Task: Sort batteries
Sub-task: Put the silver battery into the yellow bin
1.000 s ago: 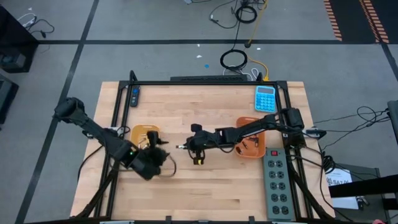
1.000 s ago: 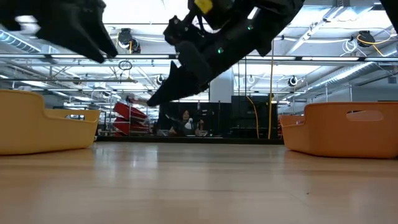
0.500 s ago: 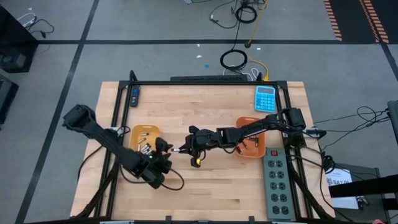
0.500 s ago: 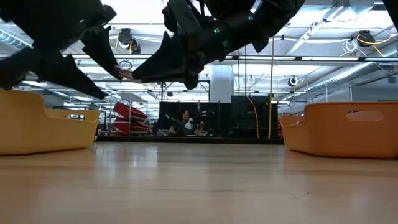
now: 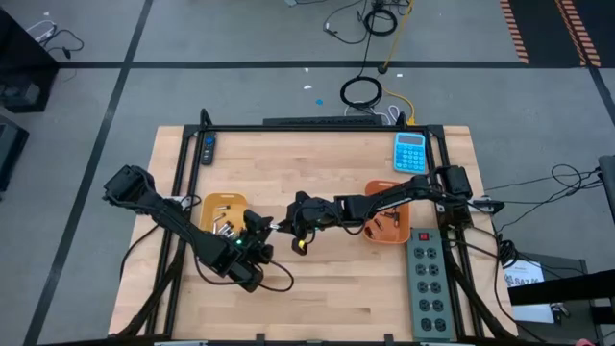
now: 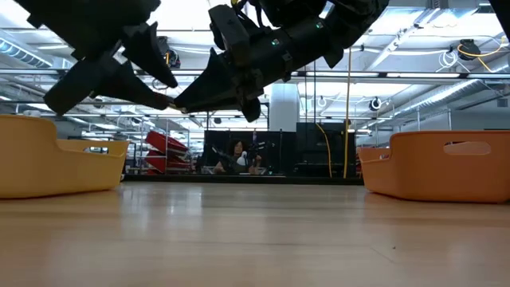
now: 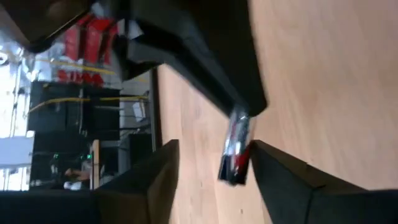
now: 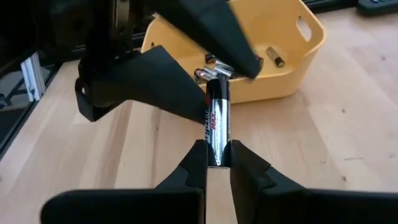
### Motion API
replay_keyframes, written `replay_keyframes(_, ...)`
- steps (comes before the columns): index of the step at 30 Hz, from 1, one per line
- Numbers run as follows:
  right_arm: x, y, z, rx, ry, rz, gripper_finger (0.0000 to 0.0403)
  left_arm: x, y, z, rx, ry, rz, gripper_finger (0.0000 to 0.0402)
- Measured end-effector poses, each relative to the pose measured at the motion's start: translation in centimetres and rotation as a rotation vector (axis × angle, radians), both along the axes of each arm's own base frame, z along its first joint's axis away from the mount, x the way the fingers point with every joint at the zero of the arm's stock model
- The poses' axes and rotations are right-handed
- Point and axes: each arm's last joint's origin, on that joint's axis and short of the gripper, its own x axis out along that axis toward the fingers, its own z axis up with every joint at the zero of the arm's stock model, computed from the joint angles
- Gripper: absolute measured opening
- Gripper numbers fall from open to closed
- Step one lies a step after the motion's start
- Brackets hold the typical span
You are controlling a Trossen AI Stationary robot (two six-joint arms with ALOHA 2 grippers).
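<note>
My right gripper [image 8: 216, 149] is shut on a silvery-black battery [image 8: 217, 118] with red lettering, above the table's middle [image 5: 281, 228]. My left gripper [image 7: 214, 152] is open, one finger [image 7: 158, 180] on each side of the battery's free end [image 7: 236, 149]; whether they touch it I cannot tell. In the low view both grippers meet in the air [image 6: 171, 104]. More batteries [image 8: 211, 62] lie in the left yellow tray [image 5: 216, 204]. A few dark ones [image 5: 387, 221] lie in the right orange tray [image 5: 377, 190]. My right gripper pinches the battery's near end [image 8: 215, 158] between its two fingers, which lie along it. The battery sticks straight out beyond the fingertips, about level and lifted clear of the table, toward the left tray.
A blue calculator [image 5: 409, 152] lies at the far right and a grey power strip [image 5: 430, 279] along the right edge. A dark remote [image 5: 209, 149] sits at the far left. Bare wood [image 5: 327, 288] lies between the trays and toward the near edge.
My left gripper has turned beside the left tray, hardly shifting, and now brackets the battery's free end. My right gripper has risen and reached a little toward the left tray, still shut on the battery.
</note>
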Motion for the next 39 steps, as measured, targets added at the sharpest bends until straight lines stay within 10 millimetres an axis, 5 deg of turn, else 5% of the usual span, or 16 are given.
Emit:
replay_keyframes(22,0.1,-0.5,0.1,0.000,-0.009,0.044,0.0025,0.8,1.4,0.0,-0.075,0.139,-0.006,0.0057)
replay_keyframes(32,-0.2,-0.5,0.6,-0.054,0.001,0.073,0.0155,0.5,1.5,-0.2,-0.164,0.094,0.076,0.0057)
replay_keyframes(39,-3.7,-0.2,4.1,-0.177,0.138,-0.042,0.0202,-4.1,1.9,1.6,-0.354,0.158,0.328,0.0057)
